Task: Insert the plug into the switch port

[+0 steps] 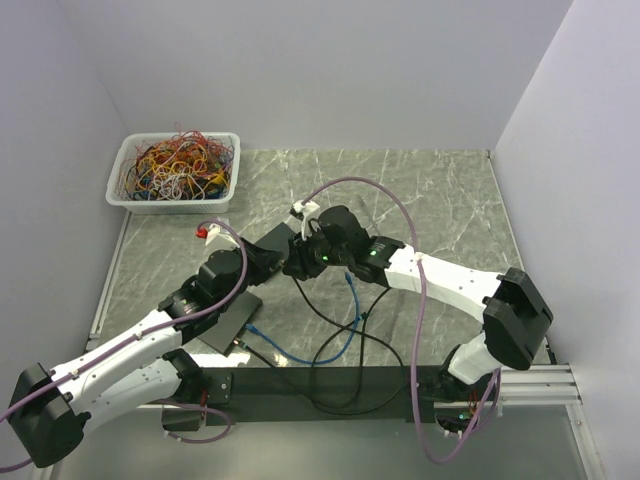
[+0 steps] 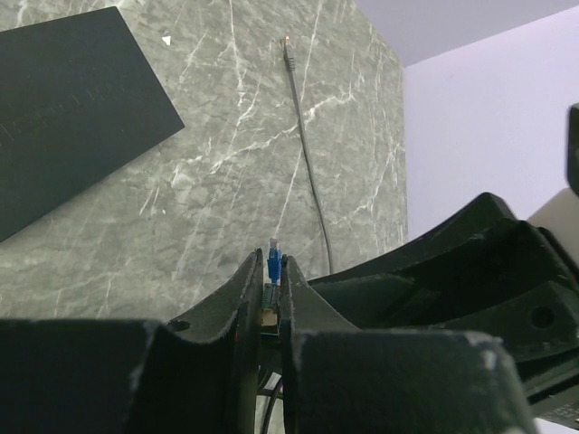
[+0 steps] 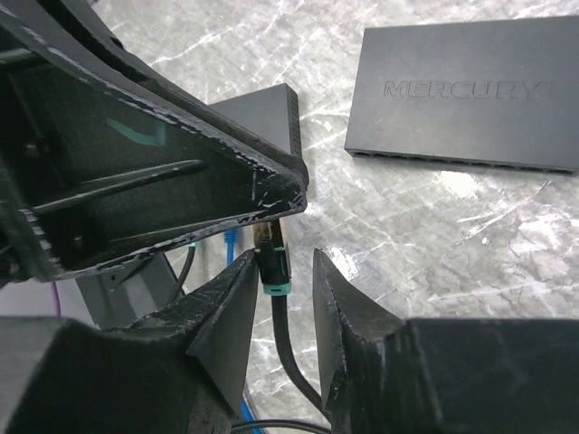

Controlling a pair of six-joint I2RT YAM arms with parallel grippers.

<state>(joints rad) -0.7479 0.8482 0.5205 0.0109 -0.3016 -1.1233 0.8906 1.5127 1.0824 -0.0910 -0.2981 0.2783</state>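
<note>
My left gripper (image 2: 269, 262) is shut on the plug (image 2: 269, 303), a clear connector with a teal-banded black boot (image 3: 275, 271) on a black cable. My right gripper (image 3: 288, 258) is open around that boot, just below the left fingers. Its left finger touches the boot and a gap shows on the other side. The black switch (image 3: 461, 90), marked MERCURY, lies flat on the marble table with its row of ports facing my right gripper. In the top view both grippers meet mid-table, left (image 1: 285, 252) and right (image 1: 308, 258), with the switch (image 1: 232, 322) under the left arm.
A white tray (image 1: 120, 195) of tangled coloured wires stands at the back left. A blue cable (image 1: 340, 320) and black cables loop on the table near the arm bases. A grey cable (image 2: 308, 163) with a plug end lies beyond the left fingers. White walls enclose the table.
</note>
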